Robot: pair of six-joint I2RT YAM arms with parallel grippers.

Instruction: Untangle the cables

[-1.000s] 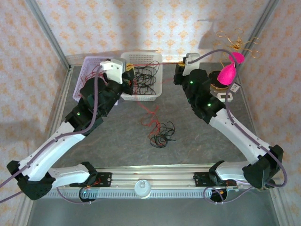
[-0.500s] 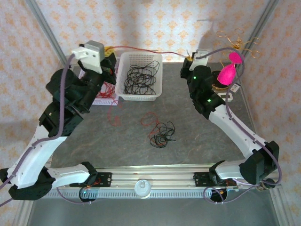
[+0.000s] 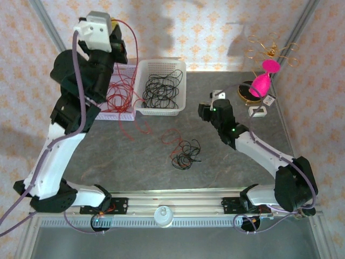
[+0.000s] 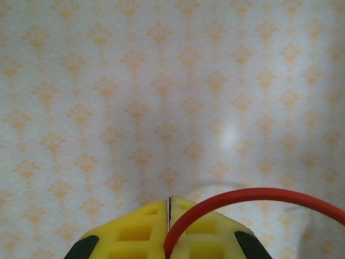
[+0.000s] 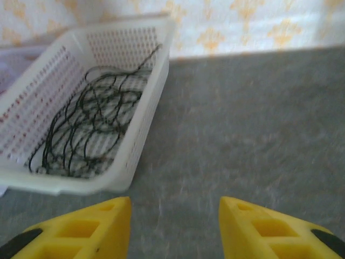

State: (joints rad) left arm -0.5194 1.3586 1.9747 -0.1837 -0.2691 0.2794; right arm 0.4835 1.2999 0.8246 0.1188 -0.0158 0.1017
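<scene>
A knot of cables lies mid-table: black coils (image 3: 186, 154) with a red loop (image 3: 171, 136) at their far left side. My left gripper (image 3: 117, 46) is raised high at the back left, shut (image 4: 168, 229) on a red cable (image 4: 259, 195). That red cable (image 3: 135, 51) arcs down into a lilac basket (image 3: 116, 115) where more red wire is piled. My right gripper (image 3: 204, 111) hovers low over the table right of the white basket, open (image 5: 173, 216), nothing between its fingers.
A white basket (image 3: 159, 112) (image 5: 137, 145) at the back holds loose black cables (image 3: 161, 89). A red strand (image 3: 141, 125) trails onto the table in front of the baskets. A pink ornament (image 3: 261, 82) on a stand and a white block (image 3: 256, 112) sit back right.
The left arm has swung left and lifted, drawing the red cable up over the lilac basket. The right gripper has let go of that cable, opened, and dropped forward toward the table.
</scene>
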